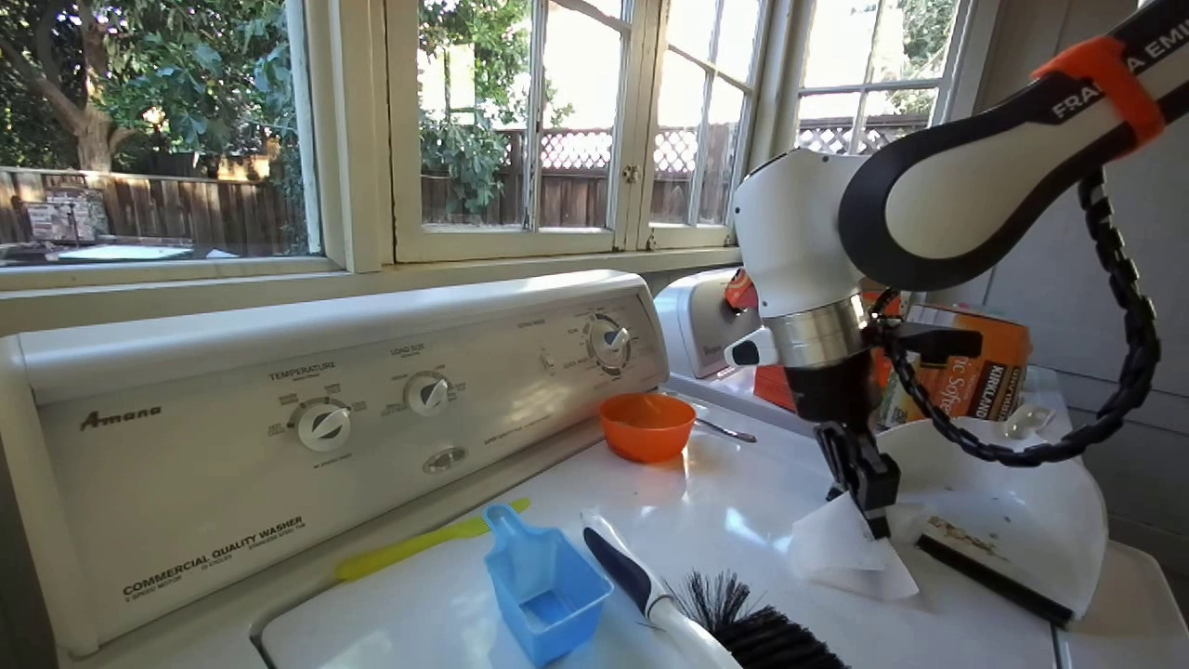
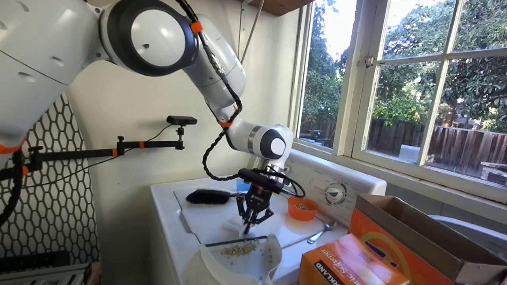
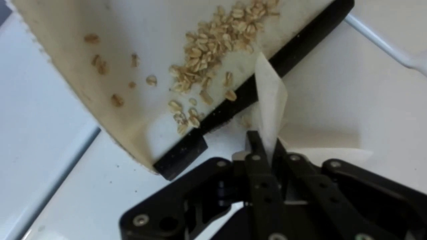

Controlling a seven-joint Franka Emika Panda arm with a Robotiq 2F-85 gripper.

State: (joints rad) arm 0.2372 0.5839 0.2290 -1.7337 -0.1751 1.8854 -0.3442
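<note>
Lit by tall windows point(image 1: 536, 121), atop a white washer point(image 1: 734, 483). Grasping folded white paper point(image 1: 841, 548) in the claw point(image 3: 268, 146), toward the washer's side edge closest to the softener box point(image 2: 348, 257), just beside the black lip point(image 3: 297, 50) of the dustpan point(image 1: 1050, 502). Seeing most loose flakes point(image 3: 203, 56) already inside the dustpan, heaped behind that lip, with a few dark specks point(image 3: 135, 191) remaining outside on the washer.

White paper point(image 1: 841, 548): creased, pinched between fingers point(image 3: 263, 196)
Pointed fold point(image 3: 267, 75): jutting out near dustpan point(image 1: 1040, 492)
Wide flap point(image 3: 328, 155): spread low over washer lid point(image 1: 687, 502)
</note>
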